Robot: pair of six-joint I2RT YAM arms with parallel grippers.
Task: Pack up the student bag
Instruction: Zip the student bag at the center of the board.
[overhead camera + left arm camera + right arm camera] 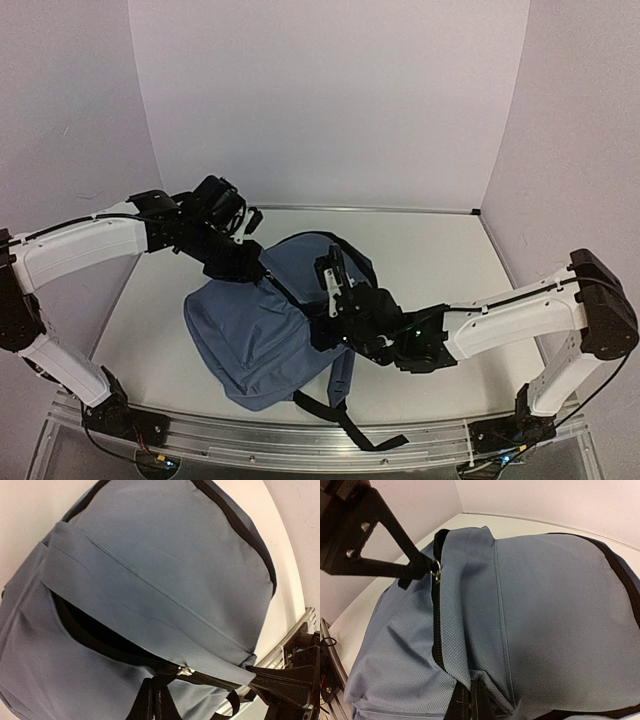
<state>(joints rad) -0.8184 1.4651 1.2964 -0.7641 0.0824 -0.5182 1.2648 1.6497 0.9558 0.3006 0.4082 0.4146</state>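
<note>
Your right claw (470,702) pinches the bag (262,335) by its zip-end fabric; left claw (152,702) is clenched on the zip pull (436,569). Bag lies on the table (440,260): soft, floppy, likely light, so grip seams or pulls.

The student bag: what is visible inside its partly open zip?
Through the opening of the student bag only dark lining shows. No contents are visible; the blue-grey fabric covers everything deeper.

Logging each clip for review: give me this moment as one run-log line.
student bag on table, zipper part open | left gripper: shut at zipper pull | right gripper: shut on bag fabric
</note>
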